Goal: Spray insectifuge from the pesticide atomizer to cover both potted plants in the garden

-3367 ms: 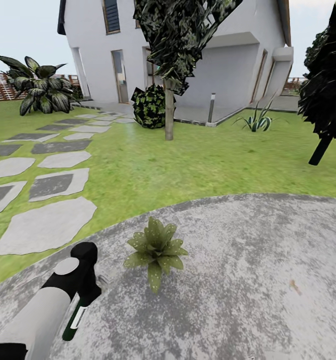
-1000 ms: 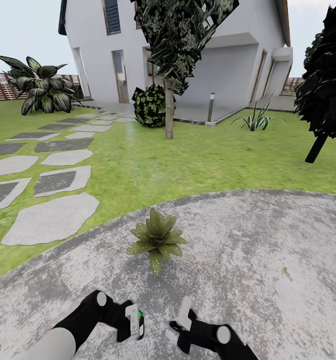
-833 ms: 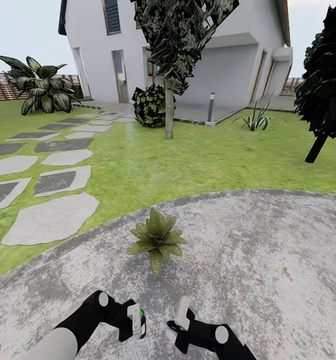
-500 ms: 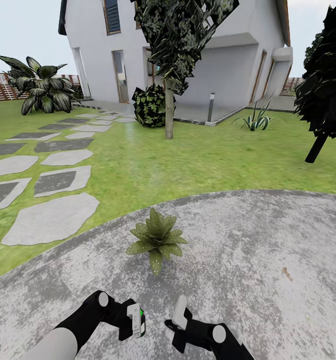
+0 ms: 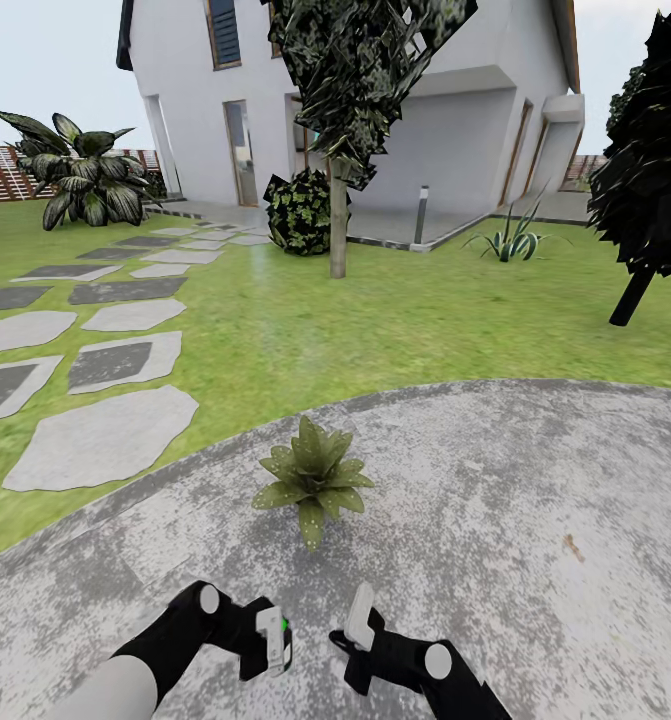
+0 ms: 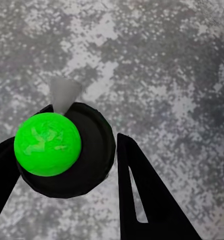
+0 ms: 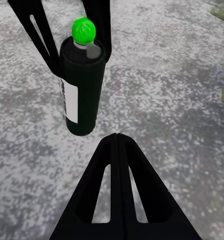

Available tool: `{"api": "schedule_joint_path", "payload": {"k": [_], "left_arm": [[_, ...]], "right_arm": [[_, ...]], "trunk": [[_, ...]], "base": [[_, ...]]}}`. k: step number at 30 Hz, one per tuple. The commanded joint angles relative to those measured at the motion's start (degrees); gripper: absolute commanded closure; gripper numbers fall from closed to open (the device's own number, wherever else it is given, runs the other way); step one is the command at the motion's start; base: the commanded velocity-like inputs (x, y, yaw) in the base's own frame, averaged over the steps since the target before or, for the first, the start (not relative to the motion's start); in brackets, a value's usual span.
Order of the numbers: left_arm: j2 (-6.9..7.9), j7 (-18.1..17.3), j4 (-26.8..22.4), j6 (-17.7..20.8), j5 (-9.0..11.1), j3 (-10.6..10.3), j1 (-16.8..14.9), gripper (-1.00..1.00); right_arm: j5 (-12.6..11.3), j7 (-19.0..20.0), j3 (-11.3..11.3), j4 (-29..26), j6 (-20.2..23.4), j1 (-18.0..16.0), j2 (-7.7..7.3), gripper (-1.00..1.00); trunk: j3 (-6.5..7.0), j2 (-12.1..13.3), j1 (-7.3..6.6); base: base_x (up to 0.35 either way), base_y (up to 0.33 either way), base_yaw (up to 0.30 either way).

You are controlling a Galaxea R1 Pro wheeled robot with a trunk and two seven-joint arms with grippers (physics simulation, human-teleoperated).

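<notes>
My left gripper is shut on the pesticide atomizer, a slim dark bottle with a white label and a bright green top. It hangs low over the grey patio. From the left wrist the atomizer is seen from above, held between two black fingers. My right gripper hovers just to its right, shut and holding nothing. In the right wrist view its fingers meet, pointing at the atomizer. One potted plant stands beyond both grippers. The second plant is out of view.
Green lawn lies beyond the patio, with stepping stones at the left. A tree trunk, round bush, grey bollard lamp and spiky agave stand before the white house. A dark tree leans at the right.
Since 3.4 s ago the left arm has swung the atomizer in from the lower left and the right arm has come up. In the last second the right gripper edged toward the bottle.
</notes>
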Motion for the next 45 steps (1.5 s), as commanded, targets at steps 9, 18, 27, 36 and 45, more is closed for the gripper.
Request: {"api": "schedule_joint_path", "payload": {"k": [9,18,27,36,45], "left_arm": [[-3.04,6.58,4.47,-0.57,-0.96,-0.09,0.07,1.00],[-4.13,7.06,4.59,-0.70,-0.71,-0.17,0.07,1.00],[-4.75,6.58,4.54,-2.47,-0.64,-0.18,0.04,1.00],[-4.75,3.99,4.54,-3.90,-0.61,-0.18,-0.02,1.00],[-5.55,3.91,4.54,-3.84,-0.68,-0.08,-0.02,1.00]], "right_arm": [[0.46,1.24,-0.08,-0.27,-0.27,-0.03,0.03,1.00],[0.46,1.42,-0.09,-0.28,-0.27,-0.03,0.03,1.00],[0.46,1.42,-0.12,-0.21,-0.27,-0.02,0.03,1.00],[0.46,1.42,-0.12,-0.19,-0.27,0.00,0.03,1.00],[0.46,1.42,-0.12,-0.19,-0.27,0.00,0.03,1.00]], "trunk": [[-0.05,-0.02,-0.01],[-0.05,-0.02,-0.01],[-0.05,-0.02,-0.01],[-0.05,-0.02,-0.01],[-0.05,-0.02,-0.01]], "base": [[0.000,0.000,0.000],[0.000,0.000,0.000],[0.000,0.000,0.000],[0.000,0.000,0.000],[0.000,0.000,0.000]]}}
